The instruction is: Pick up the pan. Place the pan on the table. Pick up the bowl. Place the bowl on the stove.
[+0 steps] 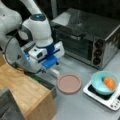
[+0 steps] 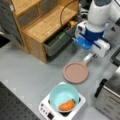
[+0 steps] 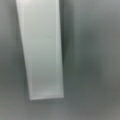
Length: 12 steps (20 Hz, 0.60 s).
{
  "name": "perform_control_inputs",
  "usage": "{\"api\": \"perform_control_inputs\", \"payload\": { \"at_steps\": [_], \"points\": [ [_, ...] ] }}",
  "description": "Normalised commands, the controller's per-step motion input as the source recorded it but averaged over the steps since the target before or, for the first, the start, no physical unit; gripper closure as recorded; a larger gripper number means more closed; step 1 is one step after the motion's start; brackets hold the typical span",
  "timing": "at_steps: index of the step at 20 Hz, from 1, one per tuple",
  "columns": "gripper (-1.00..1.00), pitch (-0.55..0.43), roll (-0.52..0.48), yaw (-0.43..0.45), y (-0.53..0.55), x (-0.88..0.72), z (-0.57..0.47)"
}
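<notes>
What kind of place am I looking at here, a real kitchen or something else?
Probably a mock kitchen set up for robot trials, not a home. A steel toaster oven and a small stove bearing a teal bowl stand on a grey table, and the gripper hangs over the handle of the pan.

A large steel toaster oven (image 1: 87,35) with three dark knobs stands toward a front view's top right. A light wooden counter (image 2: 47,25) with a shelf behind it shows in both front views, and under its edge sits a dark grey bin (image 2: 58,45). A black perforated board (image 2: 12,105) lies at a front view's bottom left.
</notes>
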Motion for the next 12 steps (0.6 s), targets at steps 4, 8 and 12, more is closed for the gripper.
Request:
{"api": "perform_control_inputs", "payload": {
  "at_steps": [4,8,12],
  "points": [
    [-1.0,-0.131,0.082,-0.061,0.02,-0.04,-0.21],
    [-1.0,-0.124,0.05,-0.059,0.03,0.02,-0.25],
    [-1.0,-0.108,0.013,-0.042,0.03,0.09,-0.22]
  ]
}}
